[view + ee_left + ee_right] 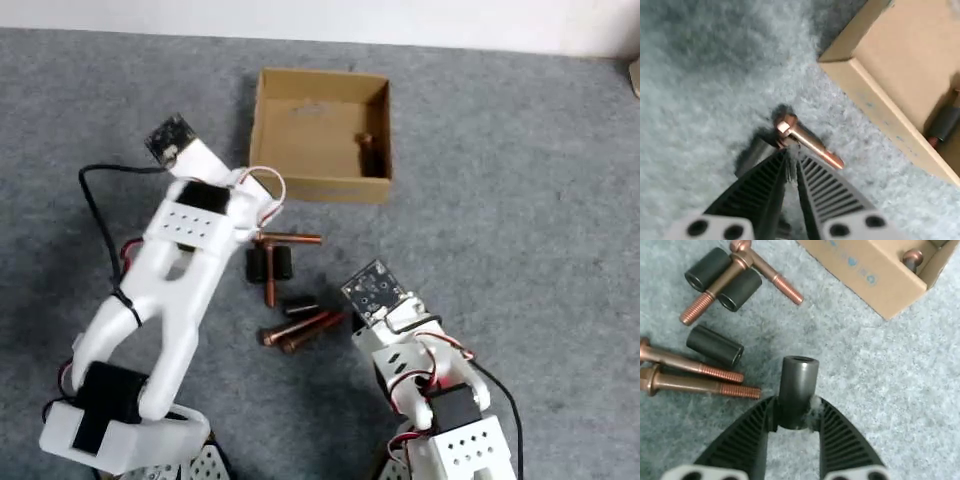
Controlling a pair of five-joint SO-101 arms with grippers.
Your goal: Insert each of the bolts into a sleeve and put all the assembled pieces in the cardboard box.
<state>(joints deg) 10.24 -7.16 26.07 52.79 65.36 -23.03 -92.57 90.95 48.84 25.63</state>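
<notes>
Grey carpet (pixel 540 220), white wall (pixel 300 15) beyond: my right pincer (pixel 795 409) grips a sleeve (pixel 799 382); my left pincer (pixel 792 154) is closed at a bolt (pixel 809 143).

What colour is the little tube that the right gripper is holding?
Black. The sleeve in the right gripper shows best in the right wrist view.

We see a grey, fuzzy carpet-like covering (pixel 540 260) spread over the table; along its far edge runs a plain white strip (pixel 420 18); at the high view's right edge we note a small pale object (pixel 635 76), cut off by the frame, which we cannot identify.
</notes>
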